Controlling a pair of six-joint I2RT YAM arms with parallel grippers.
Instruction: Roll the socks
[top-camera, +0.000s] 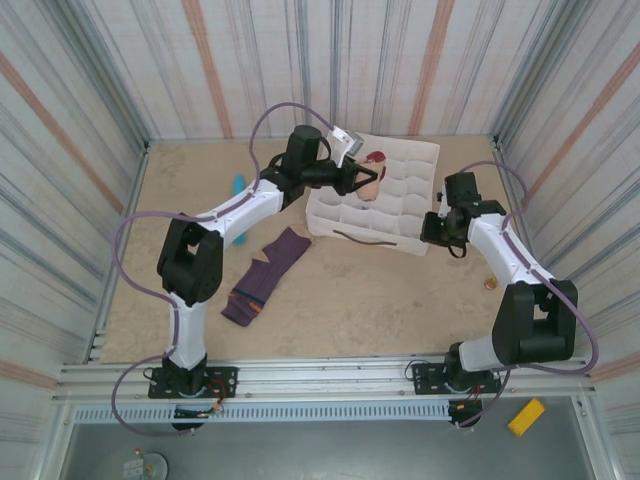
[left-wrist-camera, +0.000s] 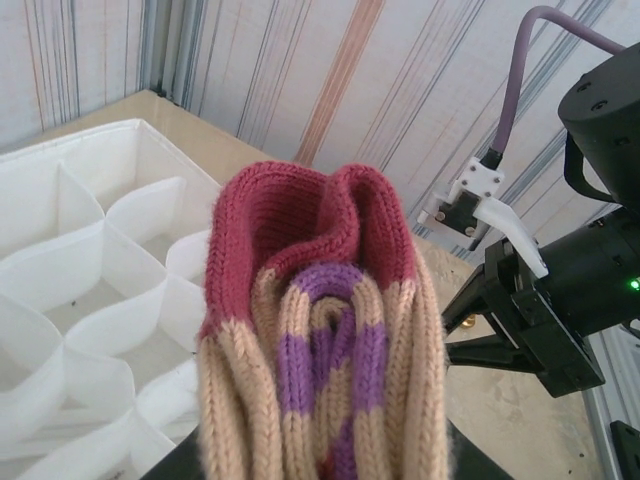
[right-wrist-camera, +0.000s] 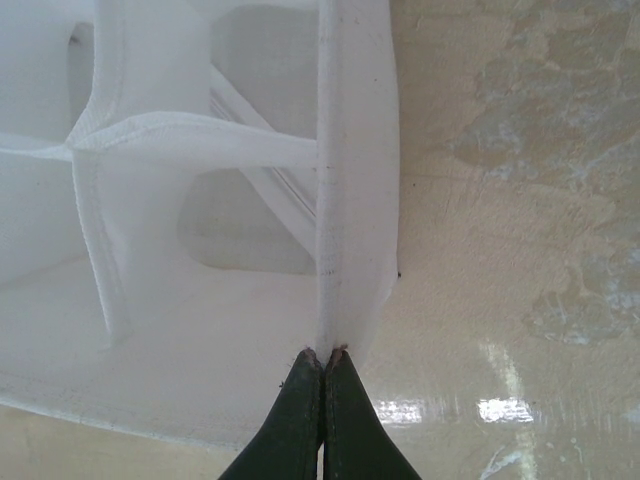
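the left claw (top-camera: 364, 180) is clamped on the rolled beige sock (left-wrist-camera: 310, 340), holding it above the cells of the white divider tray (top-camera: 405, 190). the right claw (right-wrist-camera: 322, 362) is pinched together on the tray's outer wall. the purple sock (top-camera: 265, 275) lies flat on the table (top-camera: 380, 300) beside the left arm, apart from the tray.

An organizer (top-camera: 400, 195) is set on the table (top-camera: 360, 300), with a flat sock (top-camera: 265, 275) laid before it to the left. A rolled sock (top-camera: 372, 186) is held over the organizer's far-left cells by the left gripper (top-camera: 360, 178), and its right wall is pinched by the right gripper (right-wrist-camera: 323, 362).
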